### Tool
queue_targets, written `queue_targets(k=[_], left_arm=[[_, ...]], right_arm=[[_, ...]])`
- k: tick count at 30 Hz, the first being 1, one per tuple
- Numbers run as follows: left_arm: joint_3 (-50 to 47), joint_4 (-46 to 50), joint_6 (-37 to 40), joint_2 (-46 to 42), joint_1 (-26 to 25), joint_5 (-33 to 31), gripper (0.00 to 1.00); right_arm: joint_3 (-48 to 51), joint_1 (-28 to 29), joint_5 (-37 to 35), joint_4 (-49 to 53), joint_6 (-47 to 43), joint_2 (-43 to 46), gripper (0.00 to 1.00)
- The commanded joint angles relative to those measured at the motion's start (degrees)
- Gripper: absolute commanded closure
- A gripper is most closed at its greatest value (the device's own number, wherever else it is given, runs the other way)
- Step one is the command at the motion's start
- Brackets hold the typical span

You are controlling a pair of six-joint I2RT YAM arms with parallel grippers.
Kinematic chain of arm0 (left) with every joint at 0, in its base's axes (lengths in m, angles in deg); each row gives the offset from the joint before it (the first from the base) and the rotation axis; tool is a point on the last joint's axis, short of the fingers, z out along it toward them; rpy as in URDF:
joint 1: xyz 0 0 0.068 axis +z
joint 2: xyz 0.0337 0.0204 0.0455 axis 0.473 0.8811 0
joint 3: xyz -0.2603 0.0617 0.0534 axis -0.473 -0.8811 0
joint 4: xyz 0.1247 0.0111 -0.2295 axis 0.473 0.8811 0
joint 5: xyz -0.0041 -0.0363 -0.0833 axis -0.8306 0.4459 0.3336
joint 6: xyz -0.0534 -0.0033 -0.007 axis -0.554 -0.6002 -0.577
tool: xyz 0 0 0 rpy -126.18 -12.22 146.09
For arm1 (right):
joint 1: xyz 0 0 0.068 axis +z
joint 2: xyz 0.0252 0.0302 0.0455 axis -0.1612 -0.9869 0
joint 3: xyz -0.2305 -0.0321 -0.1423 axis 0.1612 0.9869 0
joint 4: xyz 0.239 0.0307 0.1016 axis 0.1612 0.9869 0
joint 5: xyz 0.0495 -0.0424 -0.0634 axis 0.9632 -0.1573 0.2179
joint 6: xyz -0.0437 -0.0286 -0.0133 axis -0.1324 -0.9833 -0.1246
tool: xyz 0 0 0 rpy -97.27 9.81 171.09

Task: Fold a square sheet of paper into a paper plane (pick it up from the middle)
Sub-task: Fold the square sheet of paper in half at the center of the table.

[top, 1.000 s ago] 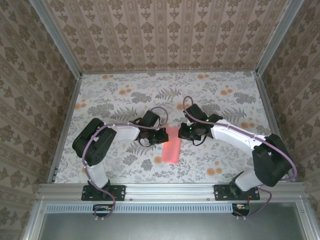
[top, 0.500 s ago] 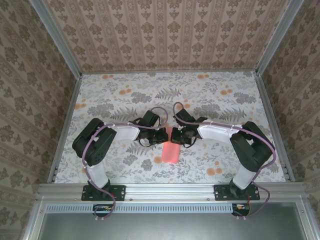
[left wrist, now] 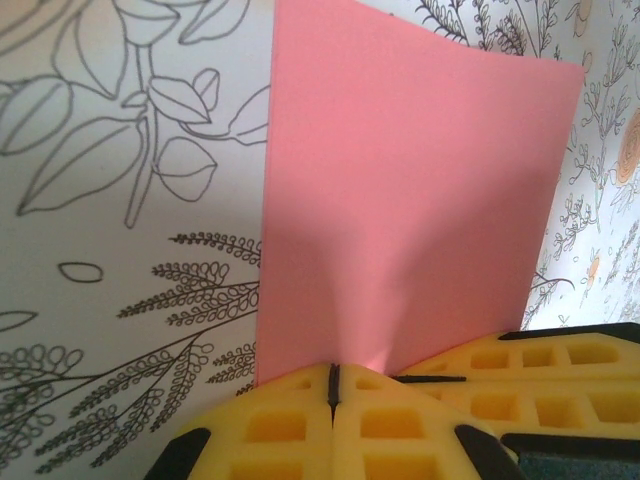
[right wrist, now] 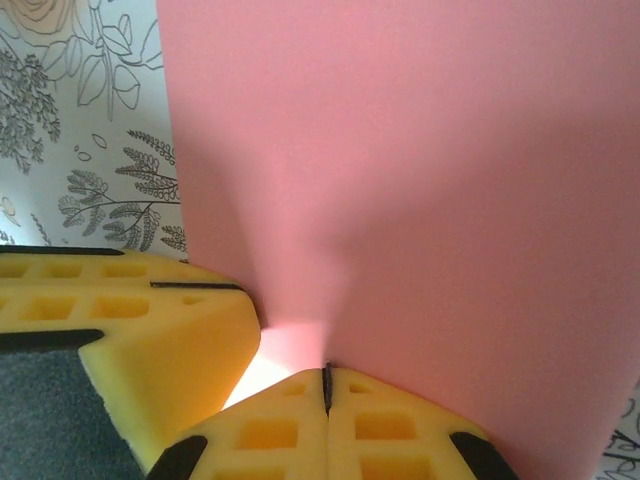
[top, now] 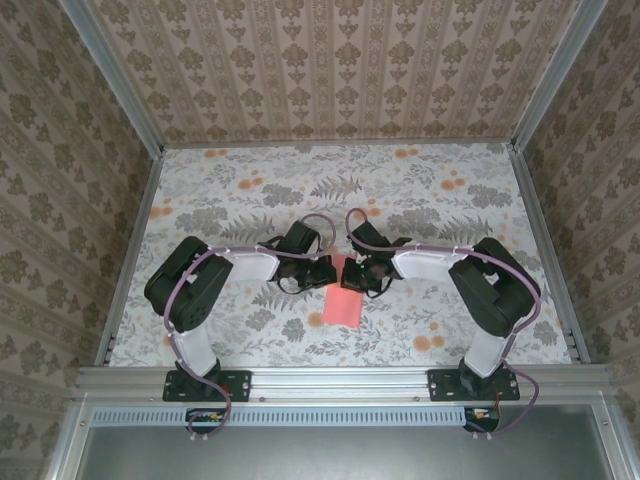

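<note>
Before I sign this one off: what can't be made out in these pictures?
- Top view: the middle part of the pink sheet lies under the left pincer and right pincer; any creases are too small to see.
- Left wrist view: the sheet's near edge is behind the yellow fingers.
- Right wrist view: the sheet runs off the top and right edges.
- Both wrist views: layers pinched, hidden between shut pads.

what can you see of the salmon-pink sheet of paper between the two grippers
The salmon-pink sheet of paper is thin, plain and matte, with straight edges and sharp corners. From above it shows as a narrow rectangle lying on the floral table near its middle. Its middle part meets the shut left gripper and right gripper, side by side; a soft pucker there suggests both pinch it.
</note>
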Motion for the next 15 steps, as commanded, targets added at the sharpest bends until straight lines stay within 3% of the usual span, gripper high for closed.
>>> queue_targets(k=[1, 9, 15], left_arm=[[-5.21, 11.41, -0.97, 7.21, -1.11, -7.68, 1.0], [-8.38, 8.52, -1.85, 8.13, -0.55, -7.68, 1.0], [-8.85, 7.63, -2.03, 8.28, -0.49, -7.44, 1.0]], right_arm=[[3.66, -1.46, 0.21, 0.44, -1.89, 1.9, 1.0], [13.09, -5.16, 2.56, -3.06, -5.34, 7.91, 1.0], [13.82, -6.84, 1.49, -1.69, -6.3, 13.55, 1.0]])
